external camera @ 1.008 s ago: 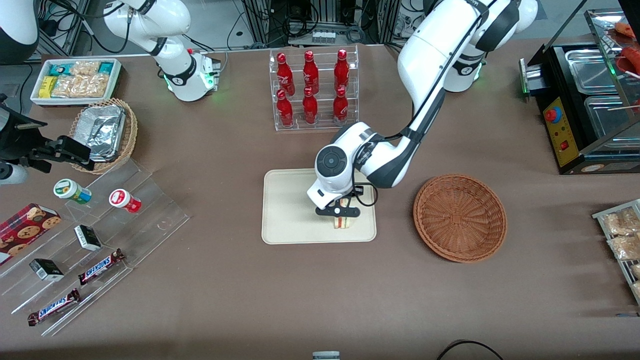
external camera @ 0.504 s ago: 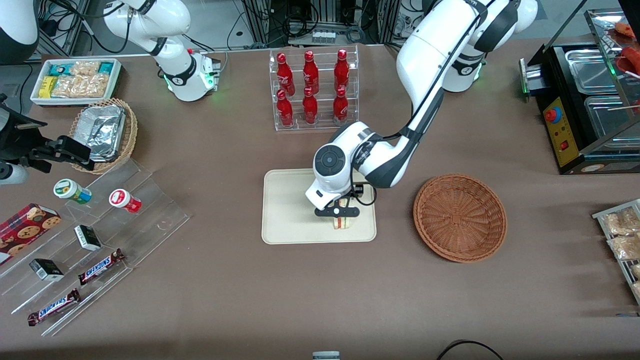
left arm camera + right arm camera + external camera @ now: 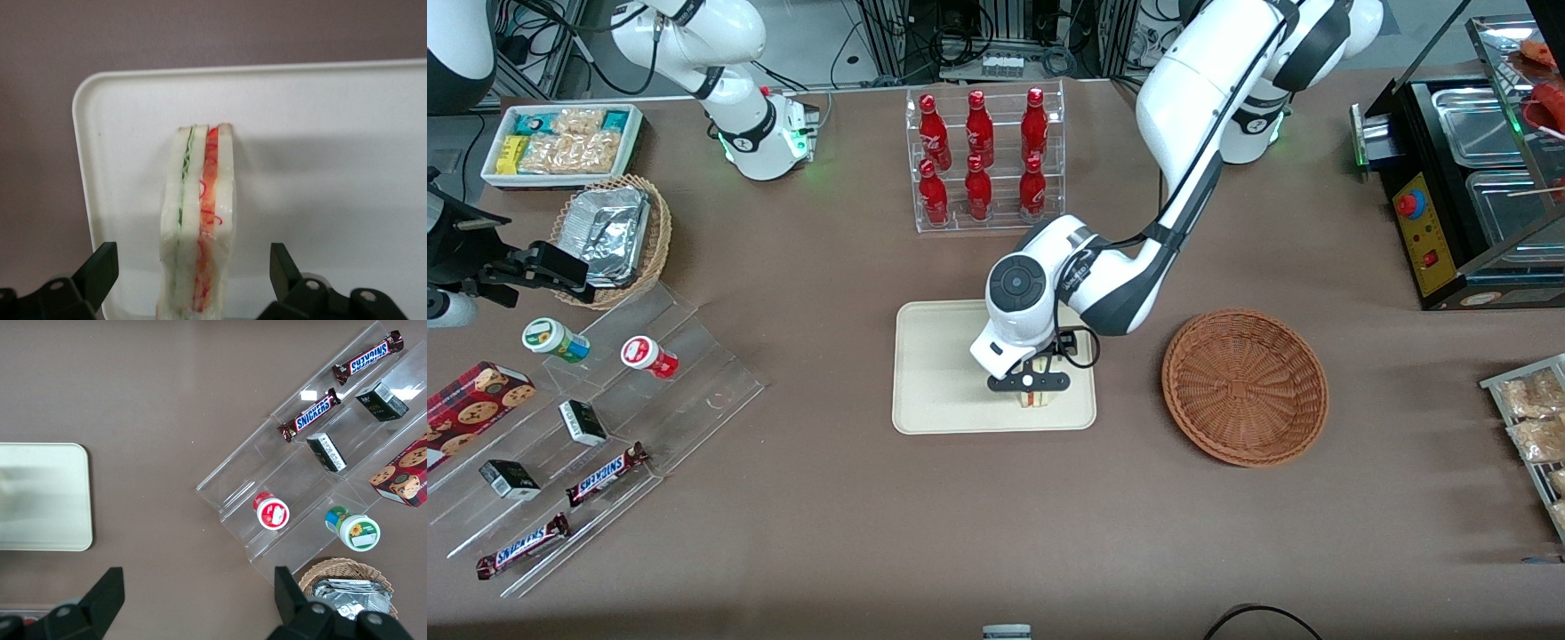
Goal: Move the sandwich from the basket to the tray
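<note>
Sandwich [image 3: 198, 220] standing on edge on the tray [image 3: 934, 364], at the tray's lower right in the front view. Gripper [image 3: 1029, 383] directly above it, fingers [image 3: 100, 267] spread wide, clear of the bread on both sides. Basket [image 3: 1245, 387] at centre-right of that view, well apart from the tray.

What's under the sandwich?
The sandwich stands on the cream tray, between the open gripper's fingers. The tray spot directly beneath it is covered.

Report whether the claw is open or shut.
Open: over the tray, the claw has its fingers spread, clear of the sandwich.
</note>
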{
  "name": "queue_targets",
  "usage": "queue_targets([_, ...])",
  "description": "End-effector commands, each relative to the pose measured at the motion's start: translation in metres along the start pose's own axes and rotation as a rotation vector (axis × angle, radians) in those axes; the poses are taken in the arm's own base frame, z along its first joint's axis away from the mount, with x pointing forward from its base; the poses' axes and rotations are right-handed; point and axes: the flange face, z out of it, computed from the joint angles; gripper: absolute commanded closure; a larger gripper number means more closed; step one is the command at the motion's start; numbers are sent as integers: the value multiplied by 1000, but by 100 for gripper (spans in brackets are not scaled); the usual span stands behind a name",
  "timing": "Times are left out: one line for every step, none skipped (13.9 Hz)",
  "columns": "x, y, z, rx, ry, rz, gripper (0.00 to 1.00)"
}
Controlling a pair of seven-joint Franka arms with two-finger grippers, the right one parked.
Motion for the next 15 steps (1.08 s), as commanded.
queue_targets([11, -13, -37, 12, 49, -30, 0])
queue_targets([13, -19, -54, 10, 66, -38, 0])
queue_targets([18, -30, -63, 23, 65, -55, 0])
queue_targets([22, -41, -73, 29, 63, -75, 0])
queue_targets([31, -58, -88, 21, 70, -103, 0])
queue_targets([45, -82, -101, 7, 77, -144, 0])
queue_targets([55, -102, -113, 0, 82, -175, 0])
queue_targets([59, -116, -120, 3, 79, -189, 0])
queue_targets([62, -126, -126, 7, 75, -191, 0])
queue_targets([67, -141, -134, 11, 72, -195, 0])
queue_targets([72, -160, -140, 14, 64, -200, 0])
queue_targets([77, -181, -149, 3, 44, -201, 0])
queue_targets([81, -204, -157, -4, 19, -181, 0])
queue_targets([85, -227, -165, -3, 4, -160, 0])
queue_targets([88, -247, -170, -2, -8, -155, 0])
